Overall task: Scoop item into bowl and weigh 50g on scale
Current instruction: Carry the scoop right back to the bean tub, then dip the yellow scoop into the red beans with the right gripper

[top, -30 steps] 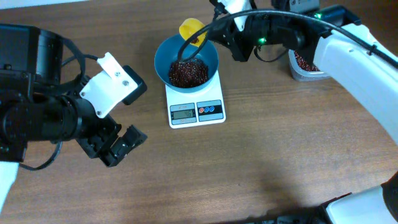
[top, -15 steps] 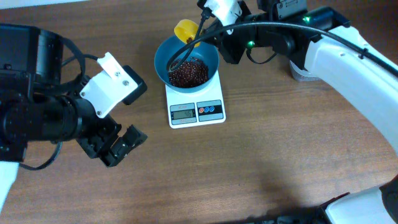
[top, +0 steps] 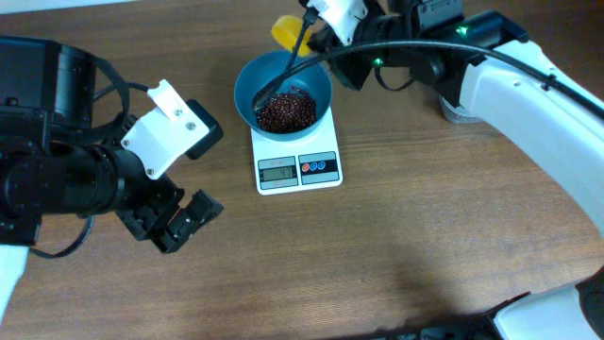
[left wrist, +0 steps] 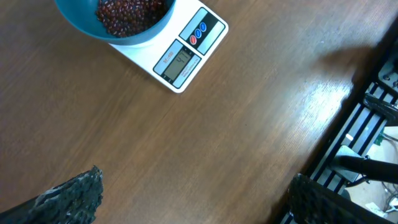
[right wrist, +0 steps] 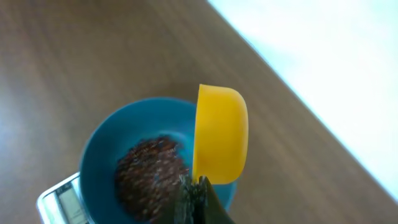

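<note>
The teal bowl (top: 253, 85) stands on the white scale (top: 297, 170) and holds a heap of dark red-brown beans (top: 286, 110). My right gripper (top: 316, 26) is shut on the handle of a yellow scoop (top: 287, 28), which hangs just past the bowl's far rim. The right wrist view has the scoop (right wrist: 221, 134) tipped on its side above the bowl (right wrist: 99, 149) and beans (right wrist: 149, 174), with my shut gripper (right wrist: 199, 196) below it. My left gripper (top: 184, 222) rests open to the left of the scale, holding nothing. Its wrist view shows the gripper (left wrist: 193, 205), scale (left wrist: 186, 53) and bowl (left wrist: 134, 37).
A clear tub (top: 462, 102) with more beans sits right of the bowl, mostly covered by my right arm. The right arm stretches across the table's far right side. The left arm's bulk fills the left edge. A dark rack (left wrist: 367, 143) lies past the table edge.
The yellow scoop has moved slightly further back at the bowl's far rim. The left arm has stayed still.
</note>
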